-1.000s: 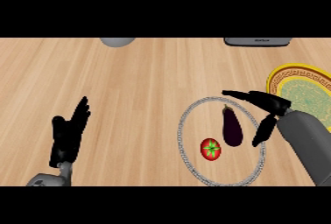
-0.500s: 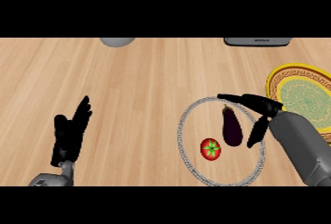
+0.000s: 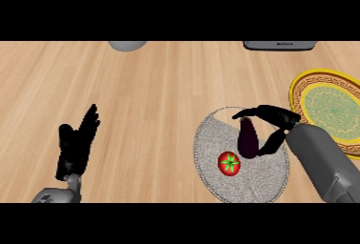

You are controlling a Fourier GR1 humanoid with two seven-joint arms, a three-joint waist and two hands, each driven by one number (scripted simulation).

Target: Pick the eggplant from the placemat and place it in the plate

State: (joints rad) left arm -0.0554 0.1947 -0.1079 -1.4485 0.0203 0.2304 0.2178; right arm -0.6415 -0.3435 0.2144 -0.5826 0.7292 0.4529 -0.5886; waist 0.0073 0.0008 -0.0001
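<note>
Right hand [image 3: 275, 120] curled round the eggplant [image 3: 247, 139] on the placemat [image 3: 243, 183]
Fingers [image 3: 259, 111] arch over its top, thumb beside it, seemingly clasping it for a lift to the nearby plate [image 3: 301, 90]; 1 tomato [image 3: 229, 162] lies alongside. The left hand [image 3: 76, 145] rests open.

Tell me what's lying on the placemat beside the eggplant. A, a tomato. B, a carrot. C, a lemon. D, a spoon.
A: a red tomato with a green stem star lies on the grey placemat, just to the lower left of the dark eggplant in the head view.
</note>
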